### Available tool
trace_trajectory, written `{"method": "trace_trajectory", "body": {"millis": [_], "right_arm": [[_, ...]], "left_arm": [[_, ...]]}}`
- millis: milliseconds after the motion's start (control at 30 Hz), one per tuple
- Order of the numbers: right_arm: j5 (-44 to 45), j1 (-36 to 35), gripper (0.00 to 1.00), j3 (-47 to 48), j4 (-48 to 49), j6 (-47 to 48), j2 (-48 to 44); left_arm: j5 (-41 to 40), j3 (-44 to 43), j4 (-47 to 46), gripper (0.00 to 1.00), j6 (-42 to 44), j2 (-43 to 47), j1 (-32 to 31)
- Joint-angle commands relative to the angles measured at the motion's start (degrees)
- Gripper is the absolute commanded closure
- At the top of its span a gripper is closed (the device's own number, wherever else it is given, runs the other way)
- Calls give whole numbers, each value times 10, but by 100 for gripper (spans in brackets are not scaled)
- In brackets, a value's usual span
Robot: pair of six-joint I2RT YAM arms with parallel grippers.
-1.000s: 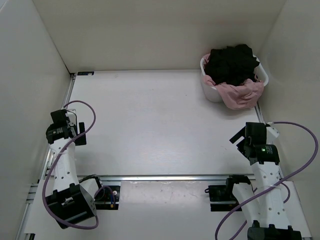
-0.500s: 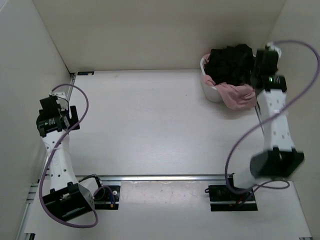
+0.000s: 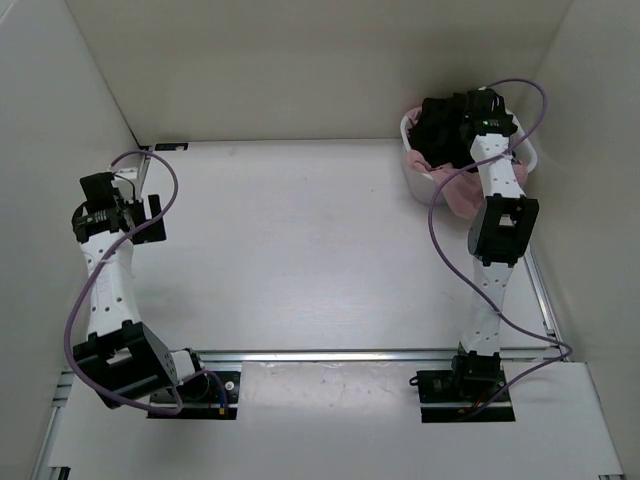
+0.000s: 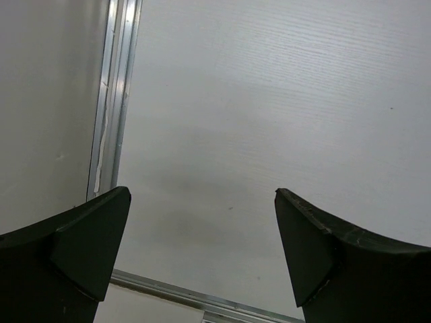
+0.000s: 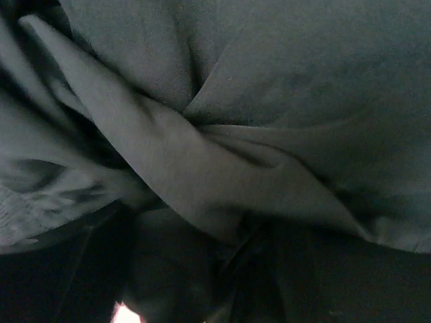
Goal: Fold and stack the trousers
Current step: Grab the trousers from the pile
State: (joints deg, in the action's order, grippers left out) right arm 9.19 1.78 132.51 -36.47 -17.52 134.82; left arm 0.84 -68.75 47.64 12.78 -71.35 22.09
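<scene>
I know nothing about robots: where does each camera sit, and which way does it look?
Top external: fixed above and behind, looking down on the table; left arm and right arm show whole.
Left wrist: on the left arm, facing down at the table's edge rail; left claw, fingers spread, frames the view.
Right wrist: on the right arm, close against the black trousers; the right claw is not clearly seen.
Shared: top external and right wrist both show the trousers in the white basket.

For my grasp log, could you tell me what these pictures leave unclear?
Right hand: fingers buried in the black trousers in the top view; dark cloth fills the right wrist view, so open or shut is unclear.
White basket contents underneath: hidden by trousers and pink garment.
</scene>
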Motion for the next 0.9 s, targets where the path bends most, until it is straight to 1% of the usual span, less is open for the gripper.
{"method": "trace_trajectory", "body": {"millis": [0,33,67,100,133,200,233,267,300,333,367,400,433,467,533,567,600,633,667,767,800,867], "right_arm": [[-12,2,26,43,46,-9,-11],[-12,2,57,31,60,-9,-19],[-12,2,76,19,60,-9,-39],[-5,2,91,1,65,-15,-51],[1,2,100,-5,65,-15,-63],[-7,2,100,-21,65,-20,-114],[-14,-11,100,-26,65,-20,-136],[-14,-18,100,-26,74,-15,-185],[-19,-27,100,-33,79,1,-211],[-19,-56,100,-33,84,11,-237],[-19,-74,100,-33,90,20,-284],[-34,-115,100,-20,95,35,-327],[-50,-140,100,-13,95,44,-344],[-80,-193,100,2,104,59,-362],[-103,-254,100,2,136,72,-407],[-112,-312,100,2,152,78,-432],[-125,-340,100,2,183,78,-442],[-132,-384,100,2,196,78,-448],[-139,-400,100,2,206,58,-453],[-169,-417,100,8,229,10,-454],[-164,-417,100,-10,229,-7,-454],[-136,-417,100,-34,197,-15,-454]], "left_arm": [[11,-11,-9,0,-4,-12,4],[11,-11,-9,0,-4,-19,4],[11,-11,-9,0,-4,-19,4],[11,-11,-9,0,-4,-19,4],[11,-11,-9,0,-4,-25,4],[11,-11,-9,0,-4,-17,4],[11,-11,-9,0,-4,-8,4],[11,-11,-9,0,1,-3,4],[11,-4,-9,0,1,2,4],[11,-4,-9,0,1,8,4],[11,-4,-9,0,1,17,4],[11,-4,-9,0,1,26,4],[11,-4,-9,0,1,31,4],[4,-4,-9,0,1,31,4],[-2,-4,-9,0,1,46,-1],[-2,-4,-9,0,1,46,-1],[-2,-4,-9,0,1,52,-1],[-2,-11,-9,0,1,57,-1],[-2,-17,-9,0,1,57,-1],[-2,-31,-9,0,-5,62,-1],[-2,-40,-9,0,-11,62,-1],[-8,-48,-9,0,-16,62,-1]]}}
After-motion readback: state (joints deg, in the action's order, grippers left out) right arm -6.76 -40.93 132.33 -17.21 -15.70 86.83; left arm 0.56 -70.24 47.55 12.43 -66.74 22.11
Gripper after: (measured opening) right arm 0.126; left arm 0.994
